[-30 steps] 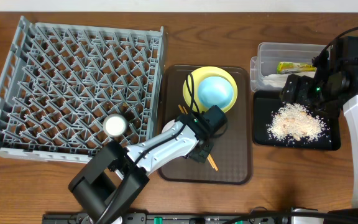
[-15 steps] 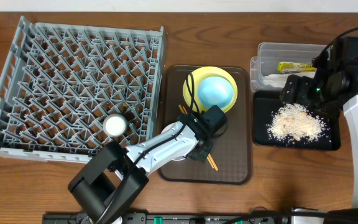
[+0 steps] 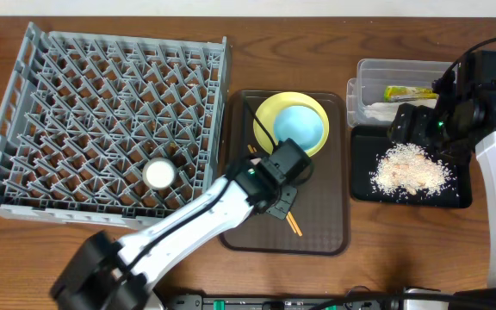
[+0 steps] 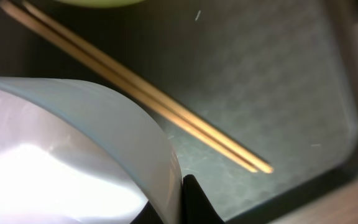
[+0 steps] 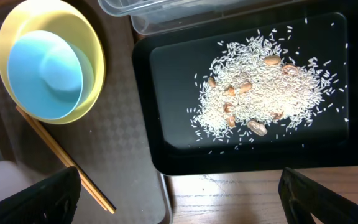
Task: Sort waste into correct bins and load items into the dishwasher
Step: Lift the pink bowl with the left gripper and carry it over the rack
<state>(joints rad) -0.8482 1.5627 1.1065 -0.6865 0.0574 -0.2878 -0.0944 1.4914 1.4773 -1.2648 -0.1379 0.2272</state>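
In the left wrist view my left gripper is shut on the rim of the white bowl, over the brown tray. The chopsticks lie on the tray just past the bowl. From overhead the left gripper hides the bowl. The light blue bowl sits in the yellow plate. The small white cup stands in the grey dishwasher rack. My right gripper hangs open and empty above the black tray of rice scraps.
The clear tub behind the black tray holds the green-and-yellow wrapper and the white napkin. The brown serving tray lies between the rack and the bins, its right edge close to the black tray.
My left jaws have shut on the white bowl's rim. The left arm's rear links have swung down and to the left. The right arm has not moved.
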